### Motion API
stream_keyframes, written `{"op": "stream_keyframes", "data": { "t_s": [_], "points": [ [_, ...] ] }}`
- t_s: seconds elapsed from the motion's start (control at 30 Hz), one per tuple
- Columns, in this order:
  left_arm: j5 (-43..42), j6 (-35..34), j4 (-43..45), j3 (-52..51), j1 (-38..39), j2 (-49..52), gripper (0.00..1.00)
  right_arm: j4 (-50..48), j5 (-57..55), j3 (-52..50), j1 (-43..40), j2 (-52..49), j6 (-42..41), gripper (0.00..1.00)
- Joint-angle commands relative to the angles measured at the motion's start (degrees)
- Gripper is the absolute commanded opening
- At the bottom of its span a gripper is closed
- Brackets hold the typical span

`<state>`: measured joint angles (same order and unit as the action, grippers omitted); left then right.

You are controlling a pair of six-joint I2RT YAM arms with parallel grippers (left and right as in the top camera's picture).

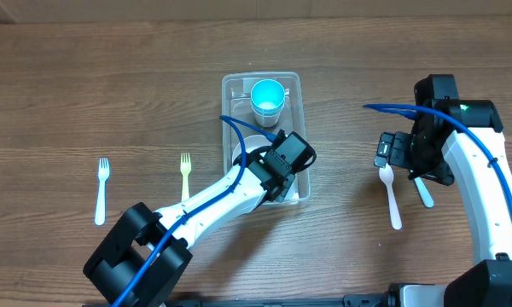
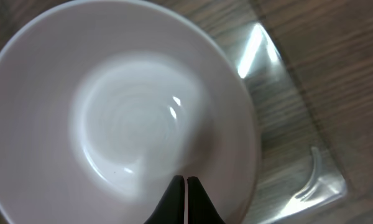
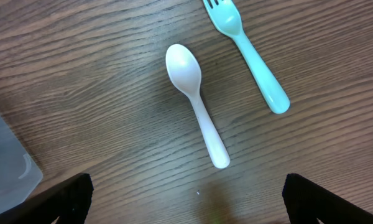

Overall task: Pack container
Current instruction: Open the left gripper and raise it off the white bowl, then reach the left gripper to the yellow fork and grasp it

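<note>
The clear plastic container [image 1: 297, 136] stands at the table's middle. A teal cup [image 1: 267, 94] stands in its far end and a white bowl [image 1: 250, 145] lies in its near half. My left gripper [image 1: 277, 170] hovers over that bowl. In the left wrist view the bowl [image 2: 112, 118] fills the frame, the fingertips [image 2: 186, 182] are shut just above its inside, and the container's corner [image 2: 314, 180] shows at the right. My right gripper [image 1: 401, 158] is open and empty above a white spoon [image 1: 392, 194] and a teal fork [image 1: 423, 193].
A white fork [image 1: 101, 189] and a yellow fork [image 1: 185, 174] lie on the wood table left of the container. The right wrist view shows the white spoon [image 3: 196, 106], the teal fork [image 3: 253, 57], my open fingers [image 3: 193, 199] and the container's edge [image 3: 6, 162].
</note>
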<state>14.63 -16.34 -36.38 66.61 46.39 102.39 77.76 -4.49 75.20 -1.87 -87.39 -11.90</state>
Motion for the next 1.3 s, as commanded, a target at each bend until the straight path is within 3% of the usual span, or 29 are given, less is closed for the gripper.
{"op": "stream_keyframes", "data": {
  "t_s": [0.0, 0.33, 0.63, 0.67, 0.77, 0.8, 0.87, 0.9, 0.93, 0.97, 1.1, 1.27],
  "points": [
    [-5.95, 4.66, 0.31, -0.5, -0.31, 0.48, 0.04, -0.15, -0.37, 0.09, -0.24, 0.48, 0.13, 1.0],
    [-10.49, 8.07, 0.22, 0.79, -0.31, -0.17, 0.04, -0.15, -0.39, 0.09, -0.24, 0.48, 0.15, 1.0],
    [-10.62, 8.66, -3.76, 5.73, -0.55, -10.05, 0.04, -0.15, -0.39, 0.09, -0.24, 0.48, 0.13, 1.0],
    [-9.14, 7.69, -4.24, 5.86, -1.07, -11.19, 0.04, -0.15, -0.37, 0.09, -0.24, 0.48, 0.13, 1.0],
    [0.68, -4.57, -11.45, 7.54, -6.73, -15.78, 0.04, -0.17, -0.37, 0.09, -0.24, 0.48, 0.13, 1.0],
    [1.01, -9.27, -15.72, 7.96, -11.41, -19.08, 0.24, -0.15, -0.37, 0.09, -0.24, 0.48, 0.15, 1.0],
    [0.74, -15.04, -21.4, 7.93, -18.58, -23.34, 0.3, -0.15, -0.37, 0.09, -0.24, 0.48, 0.15, 1.0],
    [-0.5, -16.04, -23.98, 7.91, -22.82, -25.4, 0.4, -0.15, -0.39, 0.09, -0.24, 0.48, 0.13, 1.0],
    [-1.92, -15.91, -25.92, 7.85, -26.21, -26.93, 0.61, -0.15, -0.39, 0.09, -0.24, 0.48, 0.13, 1.0],
    [-3.96, -14.82, -27.32, 7.56, -29.0, -28.26, 1.0, -0.15, -0.39, 0.09, -0.24, 0.48, 0.15, 1.0],
    [-6.78, -11.76, -27.76, 2.62, -32.54, -29.44, 1.0, -0.15, -0.37, 0.09, -0.24, 0.48, 0.15, 1.0],
    [-6.6, -7.91, -9.31, -16.79, -32.54, -29.44, 0.98, -0.15, -0.37, 0.09, -0.24, 0.48, 0.15, 1.0]
  ]
}}
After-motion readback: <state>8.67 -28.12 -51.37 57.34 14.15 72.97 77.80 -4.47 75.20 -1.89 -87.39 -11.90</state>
